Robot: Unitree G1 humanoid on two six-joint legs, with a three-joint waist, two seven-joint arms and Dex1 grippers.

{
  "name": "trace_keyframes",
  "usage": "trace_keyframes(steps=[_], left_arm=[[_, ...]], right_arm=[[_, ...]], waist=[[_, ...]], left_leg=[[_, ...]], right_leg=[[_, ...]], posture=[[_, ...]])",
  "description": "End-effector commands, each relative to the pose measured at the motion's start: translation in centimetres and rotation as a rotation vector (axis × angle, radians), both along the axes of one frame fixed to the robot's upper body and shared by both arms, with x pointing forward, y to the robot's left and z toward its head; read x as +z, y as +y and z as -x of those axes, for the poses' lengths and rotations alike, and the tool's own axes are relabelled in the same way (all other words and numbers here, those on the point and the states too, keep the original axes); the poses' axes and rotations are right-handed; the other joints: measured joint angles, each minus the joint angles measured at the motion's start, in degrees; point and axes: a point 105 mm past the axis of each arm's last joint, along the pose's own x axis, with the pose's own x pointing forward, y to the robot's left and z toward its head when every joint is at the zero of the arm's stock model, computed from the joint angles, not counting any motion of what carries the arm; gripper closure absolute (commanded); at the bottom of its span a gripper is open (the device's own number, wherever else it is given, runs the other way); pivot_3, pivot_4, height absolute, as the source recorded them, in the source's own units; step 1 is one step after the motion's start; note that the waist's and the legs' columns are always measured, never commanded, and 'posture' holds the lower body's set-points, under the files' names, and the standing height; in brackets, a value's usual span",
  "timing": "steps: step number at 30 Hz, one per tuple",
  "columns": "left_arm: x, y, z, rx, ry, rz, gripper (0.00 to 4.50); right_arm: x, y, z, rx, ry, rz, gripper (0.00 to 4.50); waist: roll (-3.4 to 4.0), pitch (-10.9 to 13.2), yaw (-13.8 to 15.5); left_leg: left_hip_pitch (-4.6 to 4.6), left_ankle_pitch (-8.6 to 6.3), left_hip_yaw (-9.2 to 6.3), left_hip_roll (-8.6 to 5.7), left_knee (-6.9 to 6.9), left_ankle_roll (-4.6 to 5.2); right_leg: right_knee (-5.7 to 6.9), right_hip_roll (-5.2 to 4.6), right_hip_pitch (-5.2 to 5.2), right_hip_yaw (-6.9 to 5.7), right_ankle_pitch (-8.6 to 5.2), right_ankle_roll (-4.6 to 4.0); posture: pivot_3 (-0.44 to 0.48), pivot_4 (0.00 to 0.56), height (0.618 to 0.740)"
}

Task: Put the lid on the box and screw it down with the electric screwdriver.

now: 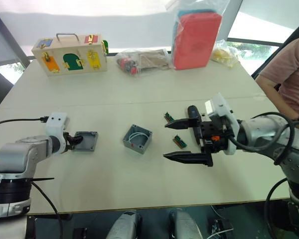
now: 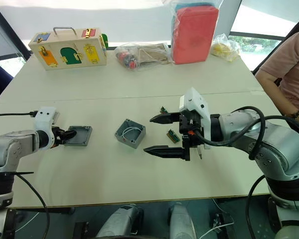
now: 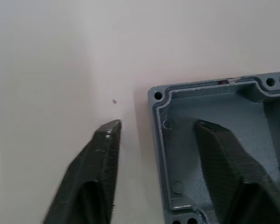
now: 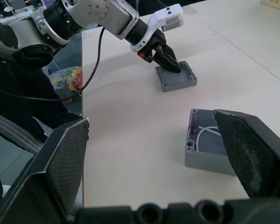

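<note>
straddling one wall of the lid (image 1: 85,141), the left gripper (image 1: 75,140) has its jaws spread, one finger inside the upturned recess and the other outside on the table (image 1: 139,94); they have not yet pinched the rim. the box (image 1: 137,139) sits open between the two grippers, white wires showing, well apart from the lid. the right gripper (image 1: 187,141) hovers beyond the box with jaws spread wide and empty; two small green connector pieces (image 1: 179,141) lie between and just behind its fingers. the electric screwdriver (image 1: 194,115) appears as a dark cylinder by the right gripper's upper finger, though its exact resting place is hard to tell.

judgement: the step in hand is gripping the lid. the jaws should close squarely on the wall, mid-edge and away from the corner screw holes, so the lid does not twist. it lies hollow side up, so it will probably need turning over before it seats on the box.
</note>
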Motion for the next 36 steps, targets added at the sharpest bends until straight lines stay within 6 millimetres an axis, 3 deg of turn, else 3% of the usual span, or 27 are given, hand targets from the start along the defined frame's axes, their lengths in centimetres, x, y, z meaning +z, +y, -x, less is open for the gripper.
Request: trace_keyframes(steps=[1, 3, 7, 10, 12, 15, 18, 21, 25, 30, 36], left_arm=[[-1.4, 0.5, 1.1, 0.029, 0.082, -0.002, 3.67], [-1.5, 0.6, 1.4, 0.034, 0.089, 0.005, 4.45], [-0.3, 1.1, 1.2, 0.060, 0.044, 0.040, 4.49], [3.8, -1.1, -1.3, -0.027, -0.183, 0.146, 4.49], [8.2, -4.0, -2.6, -0.157, -0.374, 0.254, 4.49], [13.8, -8.3, -2.7, -0.368, -0.589, 0.363, 4.49], [16.6, -11.7, -2.1, -0.534, -0.695, 0.411, 4.49], [17.2, -14.5, -1.7, -0.659, -0.749, 0.422, 4.49], [16.2, -16.7, -1.4, -0.765, -0.768, 0.381, 4.49], [15.0, -18.1, -1.2, -0.807, -0.777, 0.365, 4.49], [14.5, -18.2, -1.0, -0.810, -0.782, 0.349, 4.49]], right_arm=[[1.1, -0.3, 0.4, -0.009, -0.057, -0.008, 0.00], [1.0, -0.4, 0.4, -0.015, -0.058, -0.006, 0.00], [0.8, -0.6, 0.4, -0.033, -0.043, -0.009, 0.00], [0.7, -0.9, 0.3, -0.053, -0.011, -0.026, 0.00], [0.6, -1.1, -0.2, -0.091, 0.047, -0.060, 0.00], [1.0, -1.1, -0.9, -0.131, 0.152, -0.146, 0.00], [1.2, -0.7, -2.1, -0.191, 0.252, -0.212, 0.00], [1.5, 0.2, -3.1, -0.230, 0.340, -0.274, 0.00], [2.2, 1.4, -4.6, -0.292, 0.443, -0.377, 0.00], [2.1, 2.9, -5.3, -0.333, 0.506, -0.419, 0.00], [2.3, 3.9, -5.7, -0.364, 0.543, -0.467, 0.00]], waist=[[0.04, -0.03, 0.00], [0.06, -0.04, -0.02], [0.07, -0.04, -0.12], [0.03, -0.03, 0.12], [-0.15, 0.04, 0.99], [-0.40, -0.01, 1.58], [-0.38, -0.03, 1.24], [-0.32, -0.06, 0.13], [-0.31, -0.06, -0.51], [-0.31, -0.05, -0.54], [-0.31, -0.06, -0.40]], left_leg=[[0.01, 0.00, 0.00, 0.00, 0.00, 0.00], [0.02, 0.00, 0.01, 0.00, -0.01, 0.00], [0.04, 0.00, 0.02, 0.00, -0.03, 0.00], [0.03, 0.00, 0.02, 0.00, -0.04, 0.00], [-0.01, 0.01, -0.01, 0.00, -0.02, -0.01], [-0.11, 0.01, -0.05, 0.00, 0.12, -0.01], [-0.11, 0.00, 0.00, -0.06, 0.11, 0.00], [-0.04, 0.01, 0.03, -0.04, 0.03, 0.00], [-0.05, 0.04, 0.00, 0.00, 0.00, -0.04], [-0.06, 0.04, 0.00, 0.00, -0.03, -0.03], [-0.08, 0.04, 0.00, -0.02, -0.01, -0.03]], right_leg=[[0.00, 0.00, 0.00, 0.00, 0.00, 0.00], [0.00, 0.00, 0.01, 0.01, 0.00, 0.00], [0.00, 0.00, 0.01, 0.01, 0.00, 0.00], [0.00, 0.00, 0.01, 0.01, 0.00, 0.00], [-0.01, -0.02, 0.02, -0.05, 0.00, 0.00], [-0.03, -0.04, 0.03, -0.12, 0.03, -0.03], [-0.13, -0.08, 0.04, -0.09, 0.05, -0.03], [-0.14, -0.06, 0.03, -0.07, 0.05, -0.03], [-0.11, -0.02, 0.02, -0.06, 0.05, -0.03], [-0.11, -0.01, -0.03, -0.04, 0.05, -0.03], [-0.09, 0.00, -0.02, -0.05, 0.05, -0.03]], posture=[[0.000, 0.150, 0.740], [0.000, 0.150, 0.740], [0.000, 0.150, 0.740], [0.000, 0.150, 0.740], [0.000, 0.150, 0.740], [0.000, 0.150, 0.740], [0.000, 0.150, 0.740], [0.000, 0.150, 0.740], [0.000, 0.150, 0.740], [0.000, 0.150, 0.740], [0.000, 0.150, 0.740]])
